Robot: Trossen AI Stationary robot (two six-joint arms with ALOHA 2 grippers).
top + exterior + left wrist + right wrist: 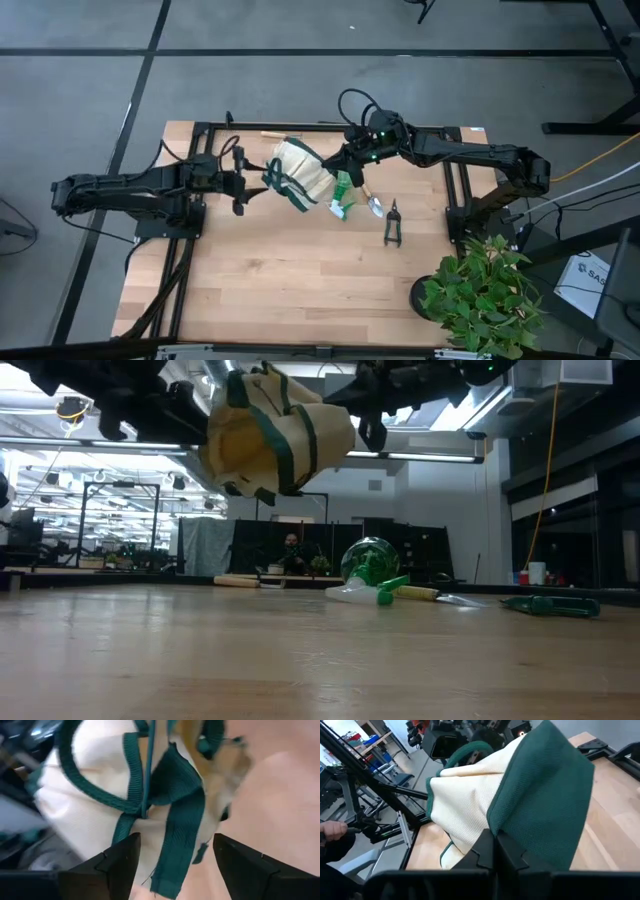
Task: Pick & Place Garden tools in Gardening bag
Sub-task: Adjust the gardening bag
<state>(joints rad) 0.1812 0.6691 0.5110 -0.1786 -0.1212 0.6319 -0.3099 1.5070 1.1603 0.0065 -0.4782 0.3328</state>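
Cream gardening bag (299, 172), green-trimmed, hangs crumpled above the table.

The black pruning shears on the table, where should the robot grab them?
Probably around the middle of the black pruning shears, coming straight down from above. They lie flat on the table, long and narrow, apart from the trowel, so a hand has room on both sides.

The bag (100, 815) ran off the left wrist view's edges, its opening unseen. The bottle (343, 193) partly hid under the bag from above. The shears (552, 604) were plain to see from above.
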